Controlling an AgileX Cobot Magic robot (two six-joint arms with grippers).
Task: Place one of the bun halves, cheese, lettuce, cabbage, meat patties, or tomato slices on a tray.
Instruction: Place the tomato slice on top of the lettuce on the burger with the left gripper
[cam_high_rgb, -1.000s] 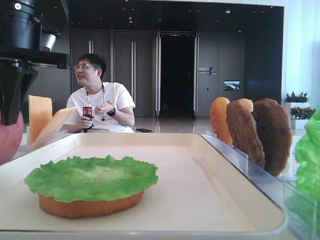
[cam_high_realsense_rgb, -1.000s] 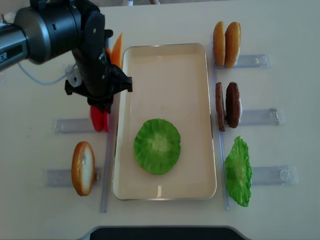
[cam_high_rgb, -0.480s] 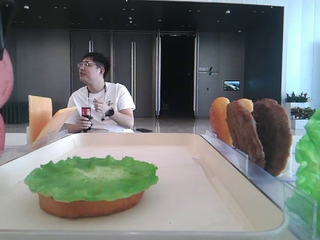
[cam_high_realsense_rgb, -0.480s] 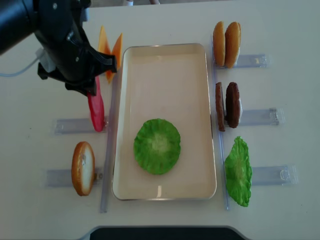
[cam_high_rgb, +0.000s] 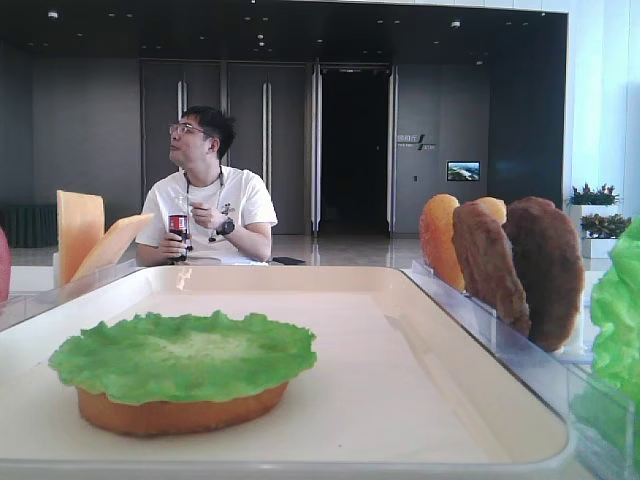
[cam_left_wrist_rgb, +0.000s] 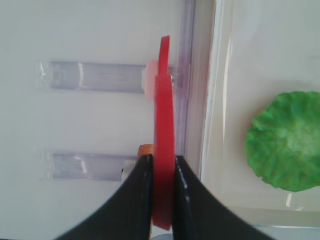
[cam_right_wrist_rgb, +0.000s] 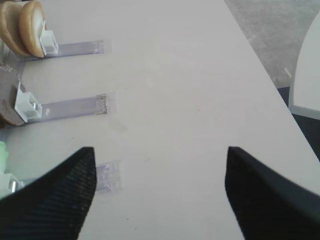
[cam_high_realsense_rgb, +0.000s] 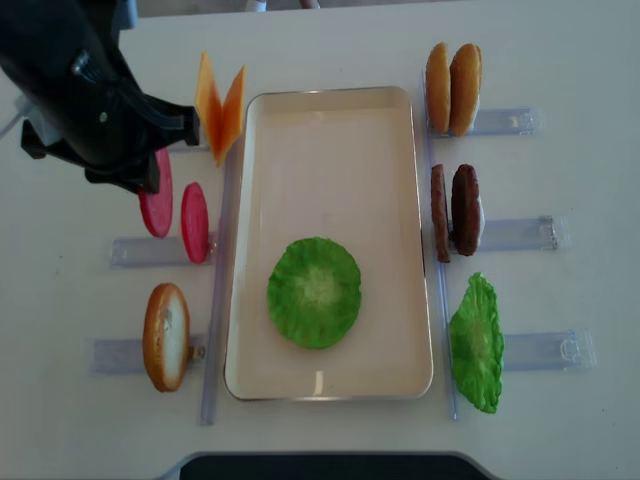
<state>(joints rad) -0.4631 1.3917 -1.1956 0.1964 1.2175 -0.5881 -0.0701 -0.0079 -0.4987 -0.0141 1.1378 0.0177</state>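
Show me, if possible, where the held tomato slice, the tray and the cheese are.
tomato slice (cam_left_wrist_rgb: 163, 125): left wrist view, thin edge.
tray (cam_high_realsense_rgb: 335, 130): overhead view, bare floor.
cheese (cam_high_realsense_rgb: 220, 105): overhead view, slice faces.

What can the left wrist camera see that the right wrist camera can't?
Only the left wrist view shows the left gripper pinching a red tomato slice on edge, beside the tray with its lettuce. Only the right wrist view shows the open right gripper, two bun halves and bare tabletop. Both show clear racks.
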